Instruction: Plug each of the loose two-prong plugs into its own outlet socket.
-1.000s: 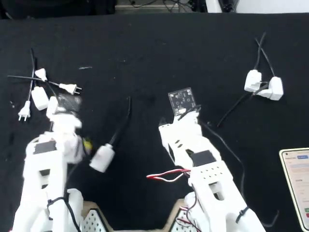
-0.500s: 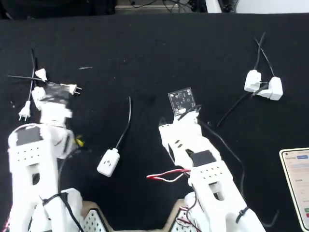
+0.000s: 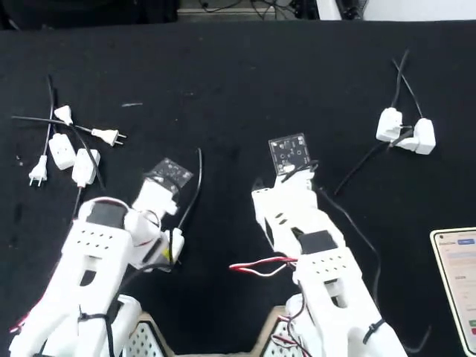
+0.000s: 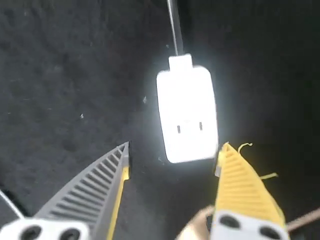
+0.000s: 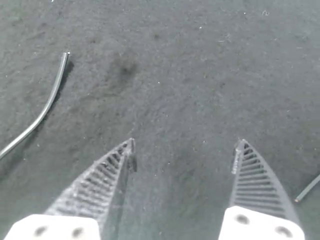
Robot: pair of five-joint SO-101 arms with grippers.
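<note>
A white rectangular outlet socket (image 4: 187,117) lies flat on the black cloth table (image 3: 245,82), in the near left part, with its two slots facing up. Its thin black cord (image 3: 192,195) curves away from it toward the far side. We see the left gripper (image 4: 175,149) right over this socket, one grey ribbed finger and one yellow finger spread wide on either side of its near end. The yellow tip sits just beside the socket's corner and we cannot tell whether it touches. The grey tip is apart from it.

At the far left lies a small cluster: a white two-prong plug (image 3: 109,136), a second white two-prong plug (image 3: 36,173), and two white socket blocks (image 3: 61,151) between them, all on thin black leads.

The right gripper (image 5: 185,147) hangs over bare cloth near the middle of the table, its grey ribbed fingers wide apart and holding nothing.

At the far right we find two white socket blocks and a smaller white plug between them, with black cords trailing off. A flat screen device (image 3: 457,275) lies at the near right edge.
</note>
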